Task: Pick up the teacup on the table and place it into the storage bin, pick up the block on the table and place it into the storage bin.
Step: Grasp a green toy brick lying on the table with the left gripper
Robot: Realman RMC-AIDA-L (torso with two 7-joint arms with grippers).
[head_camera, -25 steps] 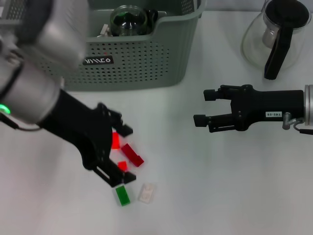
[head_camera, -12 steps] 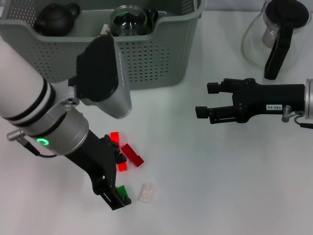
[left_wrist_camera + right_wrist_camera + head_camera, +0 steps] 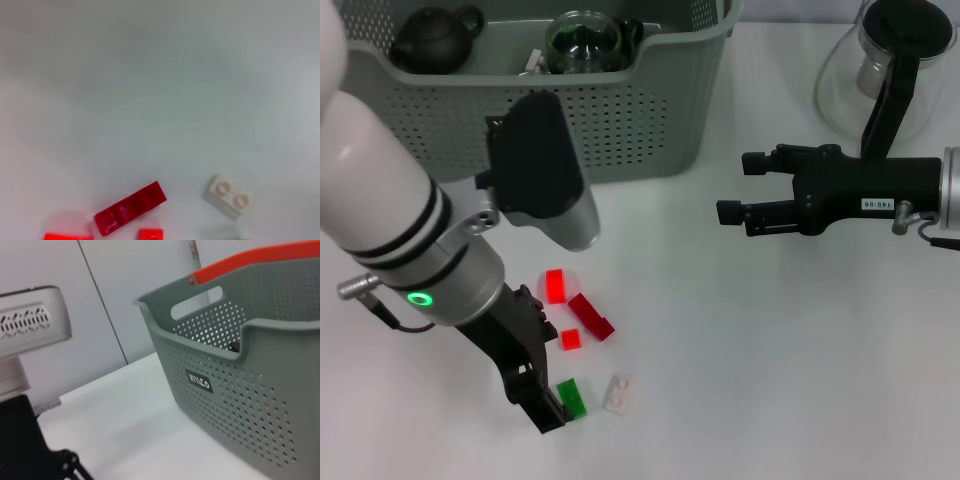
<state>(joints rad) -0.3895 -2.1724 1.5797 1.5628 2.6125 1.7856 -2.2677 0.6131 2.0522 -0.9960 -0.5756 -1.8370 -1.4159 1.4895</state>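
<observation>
Presently, my left gripper (image 3: 552, 405) sits low over the tabletop (image 3: 750, 380), tip just beside the green block (image 3: 571, 397); its jaws stand open.

Block cluster, beside that gripper:
- green block, touching or nearly touching the gripper tip;
- white block (image 3: 619, 393), just to the right of the green one, two studs visible in the left wrist view (image 3: 228, 195);
- small red block (image 3: 570, 339), above the green one;
- dark red long block (image 3: 591, 316), lying at a slant;
- bright red block (image 3: 556, 285), nearest the bin.

My right gripper (image 3: 732, 200) hangs over bare tabletop at right, well apart from the blocks, pointing left, jaws released and empty.

Storage bin (image 3: 620, 110), grey-green, perforated, at the back left of the tabletop, label facing me. Contents: black teapot (image 3: 437, 38) at left, glass cup (image 3: 583, 42) towards the middle.

Glass pot (image 3: 885, 70) with black handle, back right, outside the bin.
</observation>
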